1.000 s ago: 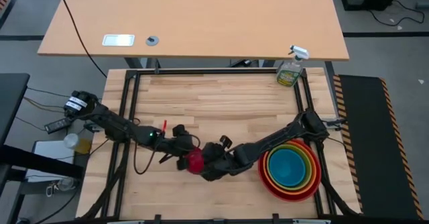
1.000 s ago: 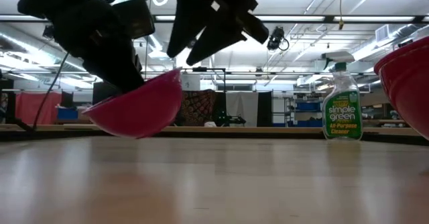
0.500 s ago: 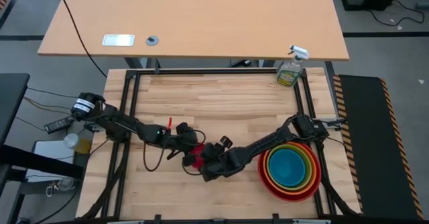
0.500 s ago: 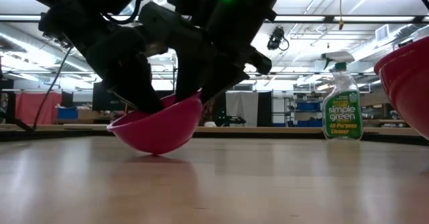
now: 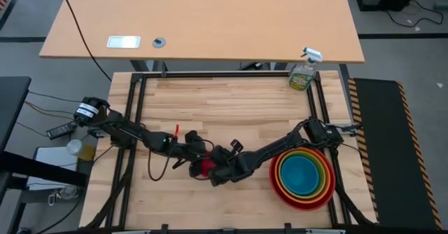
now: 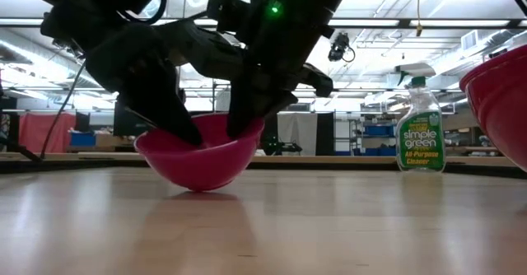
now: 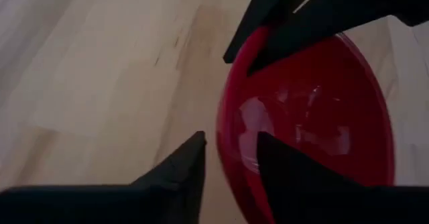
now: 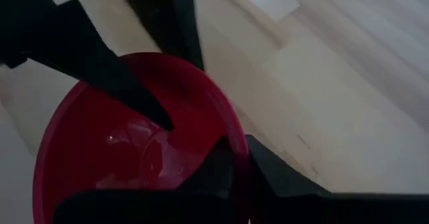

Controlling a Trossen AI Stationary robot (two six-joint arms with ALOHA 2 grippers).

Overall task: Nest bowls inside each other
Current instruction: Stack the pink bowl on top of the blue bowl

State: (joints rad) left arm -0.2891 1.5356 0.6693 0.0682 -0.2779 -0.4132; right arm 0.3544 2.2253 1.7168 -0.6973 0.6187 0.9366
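Observation:
The magenta pink bowl (image 5: 204, 167) (image 6: 202, 156) rests on its rounded bottom on the table, near the middle of the front, with its right rim a little higher. My left gripper (image 5: 197, 162) (image 7: 231, 138) is open at the bowl's left rim, one finger inside and one outside. My right gripper (image 5: 213, 170) (image 8: 236, 142) is shut on the opposite rim. The red, orange, green and blue bowls (image 5: 302, 178) sit nested at the front right. My left gripper straddles the bowl's left rim (image 7: 224, 127). Bare wood shows between the outer finger (image 7: 184, 170) and the wall. I cannot tell whether the inner finger (image 7: 281, 167) touches the bowl. My right gripper pinches the bowl's right rim (image 8: 228, 117), one finger inside (image 8: 214, 167) and one outside (image 8: 271, 174). It comes slanting down from the table's right side. The bowl stands open side up with its bottom (image 6: 202, 184) on the table.
A green spray bottle (image 5: 302, 73) (image 6: 420, 127) stands at the table's far right corner. The red wall of the nested stack (image 6: 498, 102) rises close at the right in the low view. Bare wood lies across the far half and the front left.
My left gripper has come down and a little toward the right with the pink bowl. The bowl was lifted and tipped. It now sits on the table, nearly level. My right gripper has sunk onto the bowl's right rim and shut on it.

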